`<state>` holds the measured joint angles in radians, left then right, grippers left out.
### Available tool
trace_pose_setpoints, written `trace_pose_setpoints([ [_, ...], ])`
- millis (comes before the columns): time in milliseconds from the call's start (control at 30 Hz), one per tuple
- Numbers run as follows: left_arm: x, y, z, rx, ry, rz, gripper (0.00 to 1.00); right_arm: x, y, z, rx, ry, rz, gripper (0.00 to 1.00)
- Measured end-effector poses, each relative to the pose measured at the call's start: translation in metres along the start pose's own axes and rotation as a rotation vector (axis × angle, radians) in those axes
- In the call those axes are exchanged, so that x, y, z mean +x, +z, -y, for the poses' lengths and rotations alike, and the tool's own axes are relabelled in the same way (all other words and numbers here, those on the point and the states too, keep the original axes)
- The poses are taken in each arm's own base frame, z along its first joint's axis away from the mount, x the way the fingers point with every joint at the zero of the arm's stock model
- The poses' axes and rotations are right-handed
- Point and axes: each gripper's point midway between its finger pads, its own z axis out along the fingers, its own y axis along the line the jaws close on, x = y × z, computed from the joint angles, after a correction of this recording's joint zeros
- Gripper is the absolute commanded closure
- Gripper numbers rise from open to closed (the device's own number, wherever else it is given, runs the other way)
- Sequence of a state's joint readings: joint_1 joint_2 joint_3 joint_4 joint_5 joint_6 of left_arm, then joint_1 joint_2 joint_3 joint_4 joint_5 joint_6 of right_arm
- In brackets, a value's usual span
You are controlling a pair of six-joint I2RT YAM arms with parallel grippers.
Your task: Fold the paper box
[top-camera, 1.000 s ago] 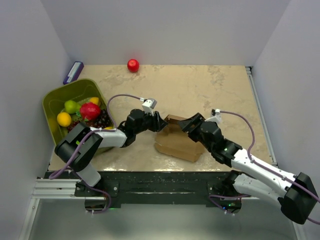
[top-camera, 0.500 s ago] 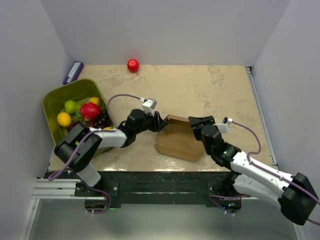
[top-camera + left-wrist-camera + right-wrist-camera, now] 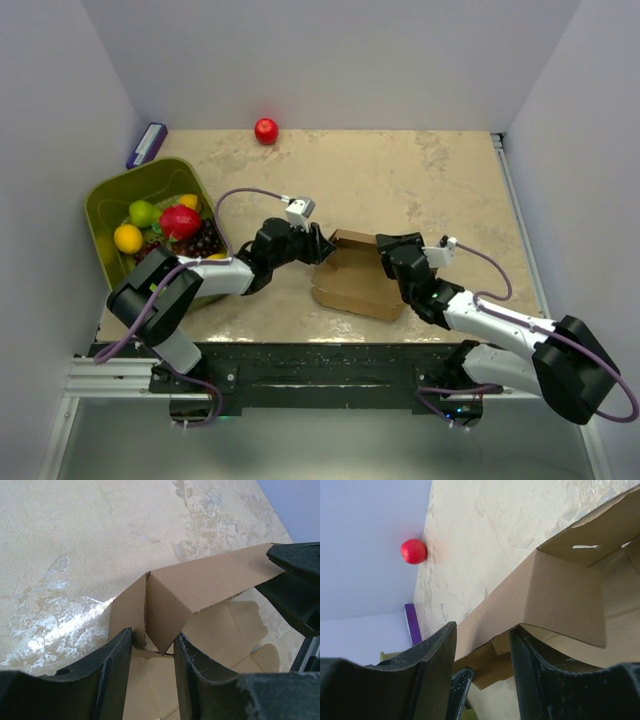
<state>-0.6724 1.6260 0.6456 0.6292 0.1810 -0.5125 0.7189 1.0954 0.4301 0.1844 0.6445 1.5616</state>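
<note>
2 black grippers are seen at the plain brown thin-cardboard paper box (image 3: 352,288), which lies partly folded and open-topped near the olive-green plastic bin (image 3: 98,228) of fruit. The left gripper (image 3: 322,244) is closed on the box's upright corner on the bin side, with cardboard pinched between its fingers (image 3: 117,672). The right gripper (image 3: 384,247), on the side away from the bin, is set astride a wall panel; whether it is clamped cannot be told. A small red ball (image 3: 266,131) lies well apart from the bin.
</note>
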Motion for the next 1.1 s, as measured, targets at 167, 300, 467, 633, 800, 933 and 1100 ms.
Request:
trace_pose_setpoints([
  [167, 0.0, 0.0, 0.001, 0.0, 0.005, -0.001, 0.56, 0.002, 0.002, 0.001, 0.003, 0.012, -0.003, 0.64],
  [300, 0.001, 0.0, 0.002, 0.006, 0.016, -0.004, 0.47, 0.004, 0.006, 0.004, 0.014, 0.015, 0.002, 0.76],
  [467, 0.004, -0.001, 0.005, 0.031, 0.057, -0.021, 0.3, 0.007, 0.012, 0.008, 0.024, 0.026, 0.012, 0.86],
  [633, 0.0, -0.008, 0.016, 0.085, 0.12, -0.014, 0.21, 0.006, 0.014, 0.005, 0.017, 0.056, 0.018, 0.91],
  [800, -0.003, -0.023, 0.023, 0.123, 0.181, 0.006, 0.18, 0.006, 0.015, 0.006, 0.022, 0.068, 0.021, 0.92],
  [933, -0.004, -0.035, 0.015, 0.113, 0.18, 0.021, 0.21, 0.007, 0.016, 0.009, 0.031, 0.073, 0.024, 0.92],
  [1100, -0.023, -0.042, -0.002, 0.061, 0.149, 0.072, 0.25, 0.007, 0.016, 0.009, 0.031, 0.074, 0.024, 0.93],
])
